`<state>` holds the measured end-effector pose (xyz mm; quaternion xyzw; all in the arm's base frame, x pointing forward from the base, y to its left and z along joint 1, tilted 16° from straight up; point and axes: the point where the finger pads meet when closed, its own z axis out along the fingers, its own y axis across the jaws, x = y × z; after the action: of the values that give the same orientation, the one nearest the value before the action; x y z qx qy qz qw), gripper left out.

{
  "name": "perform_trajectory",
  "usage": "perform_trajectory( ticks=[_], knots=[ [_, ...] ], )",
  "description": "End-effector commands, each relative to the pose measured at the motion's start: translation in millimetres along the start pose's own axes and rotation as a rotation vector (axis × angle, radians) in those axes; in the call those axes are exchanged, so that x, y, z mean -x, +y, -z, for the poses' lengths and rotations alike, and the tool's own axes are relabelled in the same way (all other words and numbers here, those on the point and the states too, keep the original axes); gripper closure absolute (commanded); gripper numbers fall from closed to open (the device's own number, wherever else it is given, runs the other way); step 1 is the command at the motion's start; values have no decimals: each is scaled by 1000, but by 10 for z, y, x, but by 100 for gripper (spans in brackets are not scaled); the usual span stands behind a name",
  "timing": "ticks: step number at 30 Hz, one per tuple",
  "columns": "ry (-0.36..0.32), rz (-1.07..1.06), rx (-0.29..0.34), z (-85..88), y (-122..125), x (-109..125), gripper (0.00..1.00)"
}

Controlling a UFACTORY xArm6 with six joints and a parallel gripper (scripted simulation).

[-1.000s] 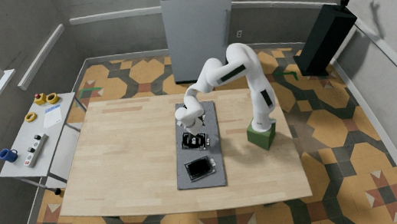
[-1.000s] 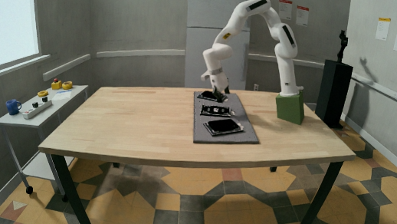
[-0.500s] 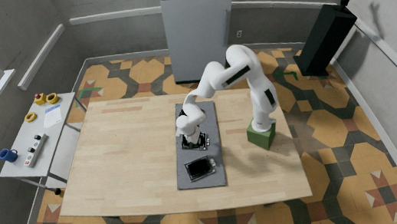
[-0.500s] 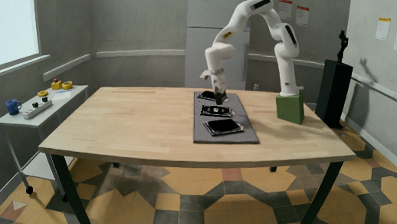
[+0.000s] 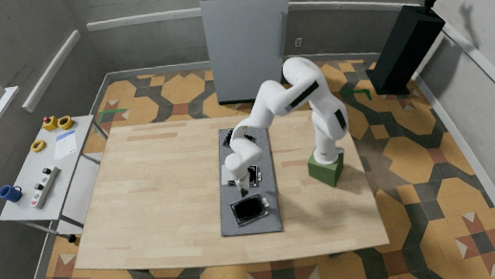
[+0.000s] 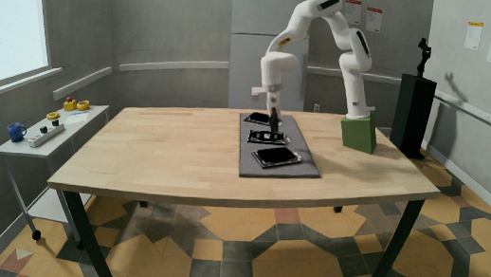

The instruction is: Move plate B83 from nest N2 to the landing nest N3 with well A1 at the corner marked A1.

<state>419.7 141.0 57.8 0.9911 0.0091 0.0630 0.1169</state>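
A grey mat (image 5: 248,228) (image 6: 270,171) lies on the wooden table (image 5: 158,191) (image 6: 166,152) and carries three nests in a row. A black plate (image 5: 248,209) (image 6: 276,156) sits in the near nest. Another black plate (image 6: 260,117) sits in the far nest; in the top view the arm mostly hides it. The middle nest (image 5: 255,176) (image 6: 266,138) shows a dark low shape with white marks. My gripper (image 5: 244,192) (image 6: 274,127) is open and empty, pointing down just above the middle nest. The labels and nest signs are too small to read.
The arm stands on a green block (image 5: 326,167) (image 6: 358,134) at the table's right. A side table (image 5: 29,191) on the left holds a blue mug (image 5: 10,192) (image 6: 15,131) and a button box. A black pillar (image 5: 406,48) (image 6: 411,114) stands at the far right.
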Motion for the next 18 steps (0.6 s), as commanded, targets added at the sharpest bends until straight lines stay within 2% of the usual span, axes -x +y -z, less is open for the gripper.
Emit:
perform_trajectory(
  ticks=[1,6,10,15,18],
  knots=[
    [19,42,-9,41,-91,-14,0],
    [70,182,-32,121,-328,8,0],
    [70,182,-33,185,-517,26,0],
    [126,337,-57,269,-748,78,0],
    [132,353,-60,286,-794,88,0]
  ],
)
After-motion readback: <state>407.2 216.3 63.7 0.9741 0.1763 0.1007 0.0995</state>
